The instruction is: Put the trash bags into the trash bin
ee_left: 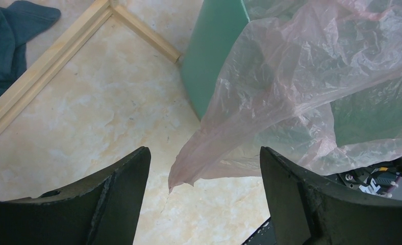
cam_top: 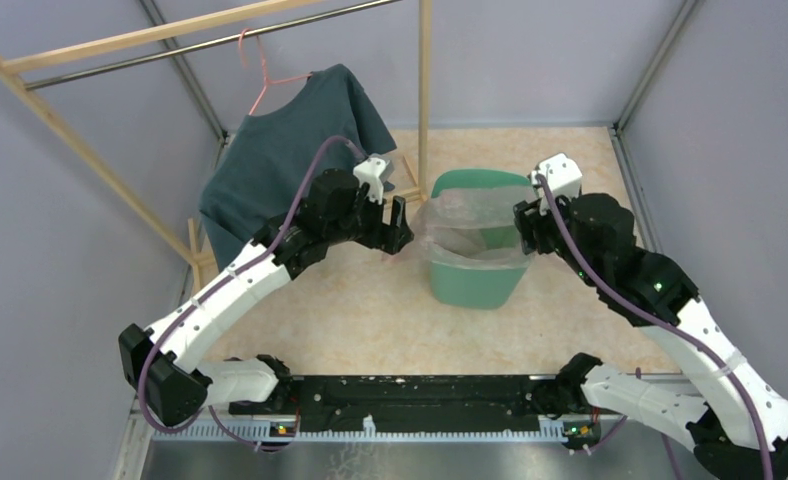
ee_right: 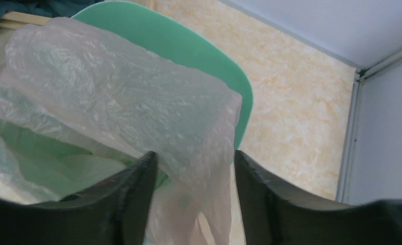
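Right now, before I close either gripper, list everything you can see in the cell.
trash bag: one, translucent pale pink, draped over the bin's rim
trash bin: one, mint green, upright, mid-table
shirt: one, dark teal, on the hanger, far left
hanger: one, pink, hooked on the rack's rail
clothes rack: one, pale wood with metal rail, far left
table: one, beige marbled
left gripper: one, black, open, bag corner hanging between
right gripper: one, black, open, bag film between, at the bin's right rim
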Robot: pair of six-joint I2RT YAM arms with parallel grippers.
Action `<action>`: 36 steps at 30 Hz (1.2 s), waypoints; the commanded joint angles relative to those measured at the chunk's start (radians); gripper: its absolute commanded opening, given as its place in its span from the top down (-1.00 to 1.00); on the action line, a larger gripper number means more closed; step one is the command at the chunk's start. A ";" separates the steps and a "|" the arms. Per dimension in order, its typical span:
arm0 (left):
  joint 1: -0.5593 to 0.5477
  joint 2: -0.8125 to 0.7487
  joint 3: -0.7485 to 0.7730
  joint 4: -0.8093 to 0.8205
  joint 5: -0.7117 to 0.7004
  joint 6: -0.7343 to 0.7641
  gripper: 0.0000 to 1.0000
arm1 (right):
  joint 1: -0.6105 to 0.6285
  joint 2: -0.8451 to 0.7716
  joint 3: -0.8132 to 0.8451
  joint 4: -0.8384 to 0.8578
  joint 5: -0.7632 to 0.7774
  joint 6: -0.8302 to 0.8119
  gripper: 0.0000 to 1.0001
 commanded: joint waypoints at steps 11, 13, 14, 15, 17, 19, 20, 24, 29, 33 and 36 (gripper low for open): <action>0.036 -0.038 0.046 0.070 0.014 -0.012 -0.83 | -0.037 0.114 0.073 0.168 0.126 0.039 1.00; 0.038 -0.047 0.049 0.083 0.039 -0.011 -0.89 | -0.091 0.120 0.088 0.140 0.062 0.081 1.00; 0.038 -0.048 0.053 0.089 0.055 -0.008 -0.91 | -0.128 0.120 0.094 0.133 0.031 0.109 1.00; 0.037 -0.044 0.062 0.093 0.074 -0.004 -0.92 | -0.163 0.118 0.097 0.130 -0.025 0.134 1.00; 0.038 -0.023 0.095 0.095 0.108 0.000 -0.94 | -0.213 0.123 0.104 0.121 -0.137 0.170 1.00; 0.039 -0.004 0.128 0.099 0.142 0.003 -0.97 | -0.238 0.139 0.118 0.110 -0.205 0.201 1.00; 0.038 0.002 0.139 0.112 0.174 0.008 -0.97 | -0.243 0.149 0.126 0.104 -0.228 0.215 1.00; 0.021 0.038 0.208 0.128 0.232 0.046 -0.97 | -0.246 0.181 0.151 0.096 -0.297 0.251 1.00; -0.153 0.145 0.348 0.021 -0.109 0.164 -0.97 | -0.248 0.190 0.176 0.088 -0.287 0.269 1.00; -0.203 0.201 0.366 0.019 -0.273 0.177 -0.97 | -0.257 0.196 0.188 0.081 -0.279 0.281 1.00; -0.204 0.221 0.362 0.034 -0.315 0.177 -0.97 | -0.274 0.199 0.191 0.076 -0.279 0.288 1.00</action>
